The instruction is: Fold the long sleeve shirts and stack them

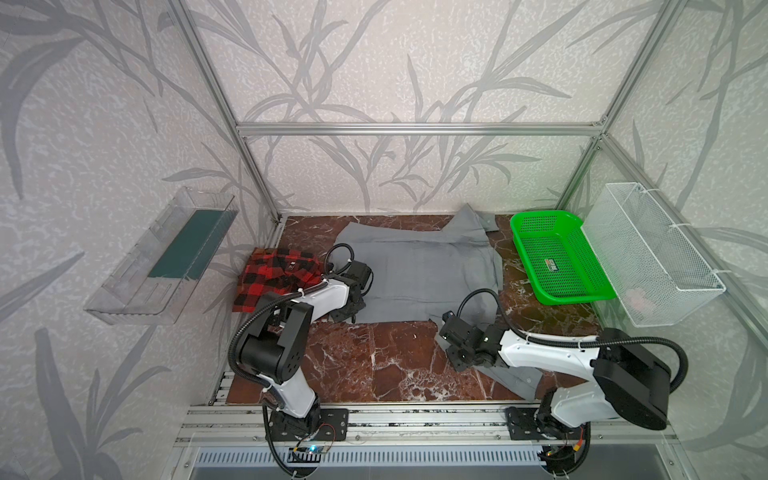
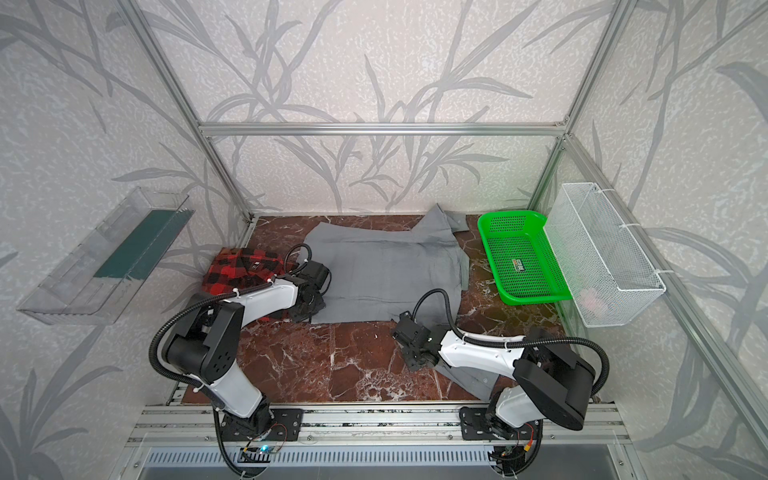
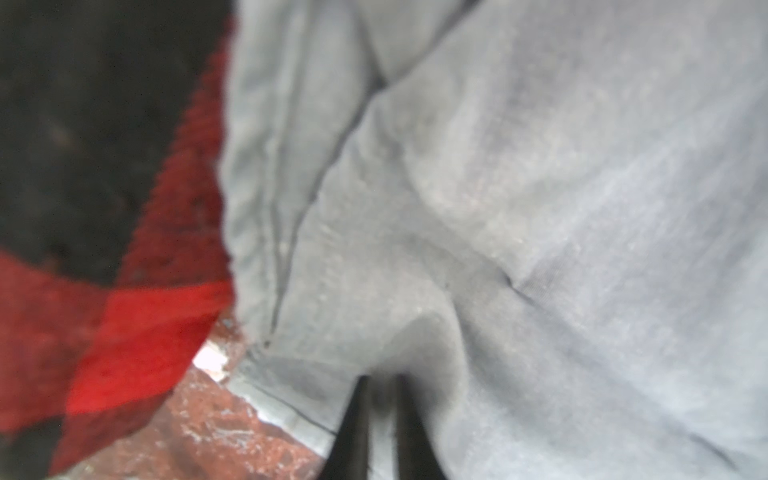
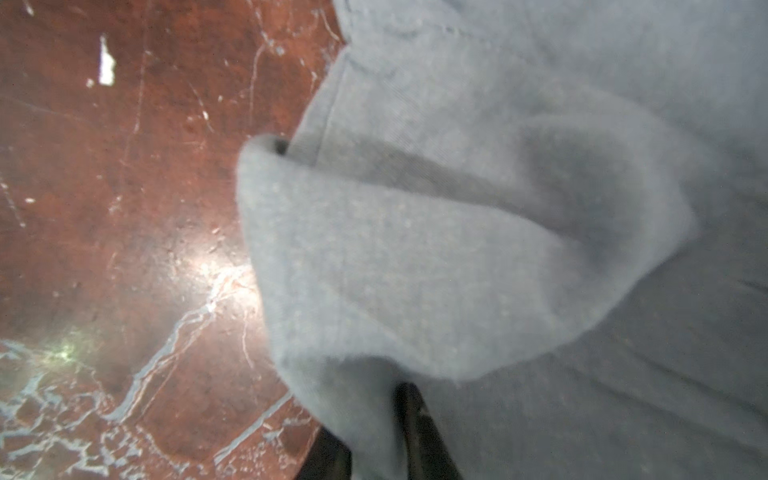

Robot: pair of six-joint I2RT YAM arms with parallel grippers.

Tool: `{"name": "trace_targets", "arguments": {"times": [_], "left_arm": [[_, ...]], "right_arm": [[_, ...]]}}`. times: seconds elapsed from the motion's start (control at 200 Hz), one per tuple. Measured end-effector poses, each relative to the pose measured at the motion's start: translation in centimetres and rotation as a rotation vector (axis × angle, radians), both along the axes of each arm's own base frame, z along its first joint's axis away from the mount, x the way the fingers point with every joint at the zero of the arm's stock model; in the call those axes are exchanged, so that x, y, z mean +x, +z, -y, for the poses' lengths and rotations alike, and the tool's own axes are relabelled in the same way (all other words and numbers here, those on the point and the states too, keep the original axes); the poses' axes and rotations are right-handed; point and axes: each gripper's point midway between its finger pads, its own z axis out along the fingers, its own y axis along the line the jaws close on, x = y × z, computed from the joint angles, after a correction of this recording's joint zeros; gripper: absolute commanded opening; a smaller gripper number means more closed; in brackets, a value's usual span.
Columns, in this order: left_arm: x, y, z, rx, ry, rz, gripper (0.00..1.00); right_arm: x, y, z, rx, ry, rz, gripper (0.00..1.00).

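Observation:
A light gray long sleeve shirt point(image 1: 415, 270) point(image 2: 386, 270) lies spread flat on the marble table in both top views. One sleeve point(image 1: 519, 374) trails toward the near right, under my right arm. The red-and-black plaid shirt point(image 1: 278, 278) point(image 2: 241, 270) sits bunched at the left, partly under my left arm. My left gripper point(image 1: 345, 311) point(image 3: 380, 380) is at the gray shirt's near left corner, shut on a pinch of gray cloth. My right gripper point(image 1: 453, 353) point(image 4: 374, 415) is at the near right corner, with a raised fold of gray cloth point(image 4: 415, 270) caught between its fingers.
A green plastic basket point(image 1: 557, 257) stands at the back right, next to a white wire basket point(image 1: 648, 253) hung on the right wall. A clear tray point(image 1: 166, 257) hangs on the left wall. Bare marble point(image 1: 374, 361) shows between the arms.

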Motion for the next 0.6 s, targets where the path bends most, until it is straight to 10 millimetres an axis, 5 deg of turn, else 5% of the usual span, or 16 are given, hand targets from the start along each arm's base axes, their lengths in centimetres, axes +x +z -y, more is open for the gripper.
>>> {"name": "trace_targets", "arguments": {"times": [0.19, 0.415, 0.6], "left_arm": [[-1.1, 0.2, 0.0, -0.019, -0.009, 0.0, 0.0], [-4.4, 0.6, 0.2, -0.078, -0.023, -0.067, 0.0], [-5.4, 4.1, 0.6, -0.13, -0.047, -0.022, 0.0]], "right_arm": [[-0.6, 3.0, 1.4, 0.025, -0.006, 0.04, 0.0], [-0.1, 11.4, 3.5, 0.111, -0.013, 0.205, 0.0], [0.1, 17.4, 5.1, 0.149, -0.008, 0.285, 0.0]]}}
